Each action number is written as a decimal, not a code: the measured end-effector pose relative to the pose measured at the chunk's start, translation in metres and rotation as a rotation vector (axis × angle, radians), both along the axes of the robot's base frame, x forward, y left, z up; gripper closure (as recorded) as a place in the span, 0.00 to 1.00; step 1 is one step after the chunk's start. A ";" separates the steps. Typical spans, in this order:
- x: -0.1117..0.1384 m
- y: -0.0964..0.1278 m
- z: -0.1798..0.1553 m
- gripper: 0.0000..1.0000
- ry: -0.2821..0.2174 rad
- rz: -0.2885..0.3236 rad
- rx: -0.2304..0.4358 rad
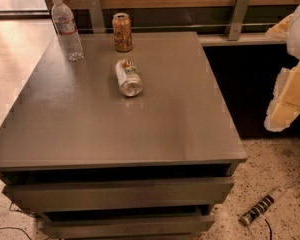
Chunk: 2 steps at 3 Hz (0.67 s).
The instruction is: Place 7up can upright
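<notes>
The 7up can lies on its side on the grey cabinet top, a little behind the middle, with its shiny metal top facing the front. It is silvery-white with green and red marks. My gripper shows as pale white and yellowish parts at the right edge of the view. It is off the cabinet's right side, well away from the can, and holds nothing that I can see.
An orange-brown can stands upright behind the 7up can. A clear plastic water bottle stands at the back left corner. The cabinet has drawers in front. A power strip lies on the floor at the lower right.
</notes>
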<state>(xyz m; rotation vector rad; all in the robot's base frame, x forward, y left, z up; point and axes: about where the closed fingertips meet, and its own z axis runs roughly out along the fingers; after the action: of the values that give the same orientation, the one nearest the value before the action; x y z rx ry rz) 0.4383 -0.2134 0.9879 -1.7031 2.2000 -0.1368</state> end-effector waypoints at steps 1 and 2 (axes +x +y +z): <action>0.000 0.000 0.000 0.00 0.000 0.000 0.000; 0.004 0.002 0.004 0.00 -0.008 -0.029 0.025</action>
<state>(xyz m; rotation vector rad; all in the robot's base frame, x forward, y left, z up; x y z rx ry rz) 0.4421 -0.2117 0.9916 -1.6550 2.2118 -0.1228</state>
